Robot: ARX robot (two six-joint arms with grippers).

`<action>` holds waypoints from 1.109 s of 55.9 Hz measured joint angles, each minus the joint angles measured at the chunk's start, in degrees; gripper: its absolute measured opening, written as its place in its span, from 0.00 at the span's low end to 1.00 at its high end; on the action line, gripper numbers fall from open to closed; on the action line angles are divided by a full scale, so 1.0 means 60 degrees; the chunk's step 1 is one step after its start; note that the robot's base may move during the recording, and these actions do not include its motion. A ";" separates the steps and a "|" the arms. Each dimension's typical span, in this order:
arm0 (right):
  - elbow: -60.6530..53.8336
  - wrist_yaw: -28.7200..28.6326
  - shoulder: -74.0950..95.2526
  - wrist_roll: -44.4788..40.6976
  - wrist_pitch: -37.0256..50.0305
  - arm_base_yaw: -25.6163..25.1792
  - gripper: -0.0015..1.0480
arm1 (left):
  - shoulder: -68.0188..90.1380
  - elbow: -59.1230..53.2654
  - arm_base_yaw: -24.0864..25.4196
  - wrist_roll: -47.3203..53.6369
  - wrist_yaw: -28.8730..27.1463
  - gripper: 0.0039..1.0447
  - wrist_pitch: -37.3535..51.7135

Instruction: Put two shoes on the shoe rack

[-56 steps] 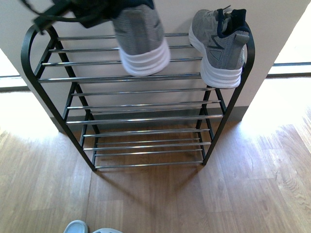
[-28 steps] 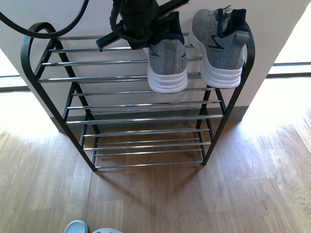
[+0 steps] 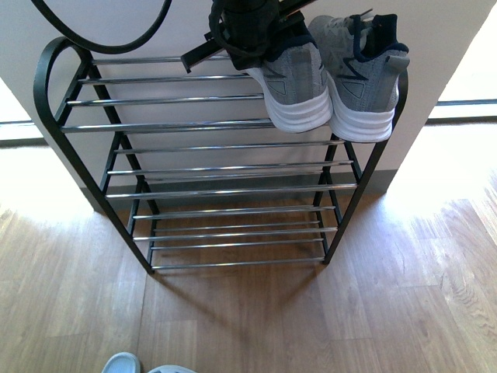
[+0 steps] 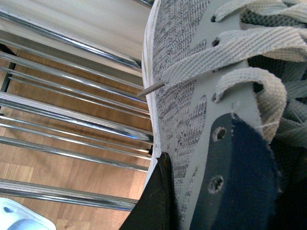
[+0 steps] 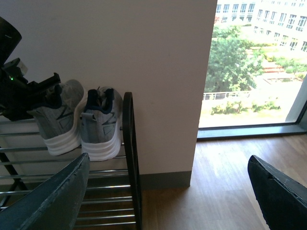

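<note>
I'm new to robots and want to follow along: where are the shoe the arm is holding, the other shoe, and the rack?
Held sneaker (image 3: pixel 295 81): front view, grey knit heel.
Other sneaker (image 3: pixel 370 90): front view, grey knit heel.
Shoe rack (image 3: pixel 171 125): front view, bare top-shelf chrome rod.

Knit cloth sneakers (image 3: pixel 365 85); shiny chrome rack rods (image 3: pixel 171 124).

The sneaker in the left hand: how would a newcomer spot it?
Start at the black-framed shoe rack against the white wall and follow its top shelf to the right end. Of two grey sneakers there, it is the inner sneaker, with the left hand on its collar; the outer sneaker stands free.
</note>
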 joint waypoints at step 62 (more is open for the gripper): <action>0.0000 0.0000 0.0000 0.0000 0.0000 0.0000 0.91 | -0.0058 0.0018 -0.0036 0.3723 -0.0135 0.01 -0.0776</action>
